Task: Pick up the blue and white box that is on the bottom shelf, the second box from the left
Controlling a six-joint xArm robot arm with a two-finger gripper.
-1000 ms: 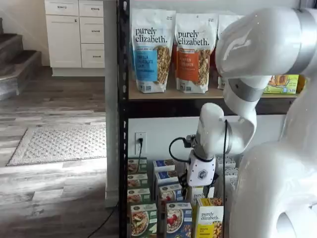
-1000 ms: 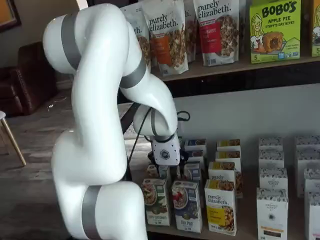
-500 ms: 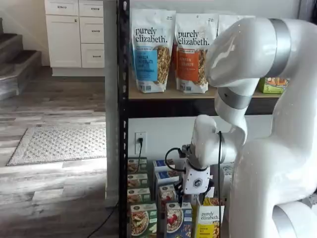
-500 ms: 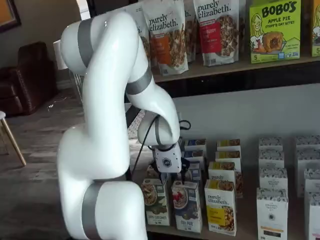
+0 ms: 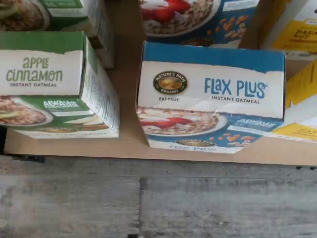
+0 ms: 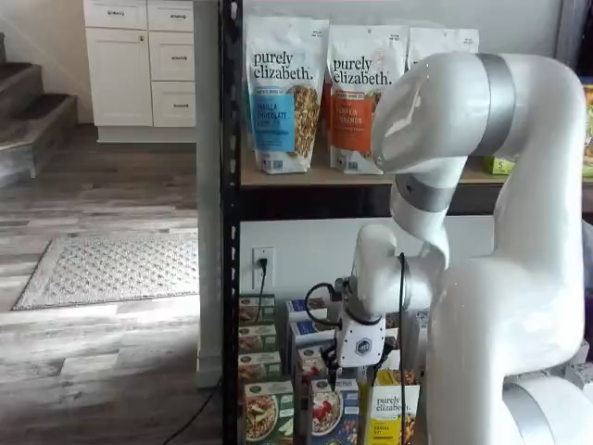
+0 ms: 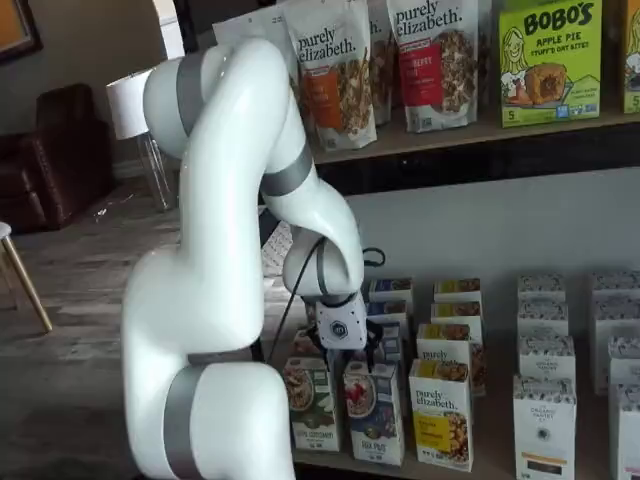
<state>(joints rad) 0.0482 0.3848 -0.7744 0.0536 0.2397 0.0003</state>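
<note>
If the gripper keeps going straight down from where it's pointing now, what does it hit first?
Most likely the top of the front blue and white cardboard box on the bottom shelf. The gripper hangs just above it, and the wrist view shows that box nearly centred. Exact depth alignment is unclear.

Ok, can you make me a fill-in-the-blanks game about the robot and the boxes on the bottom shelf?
1. The blue and white box has the big words "Flax ____" printed on it.
2. The green box beside it says "Apple ____".
3. In a shelf view, the end effector hangs just ____ the front blue and white box.
4. The boxes stand on the ____ shelf of the rack.

Missing words: Plus; Cinnamon; above; bottom
</note>
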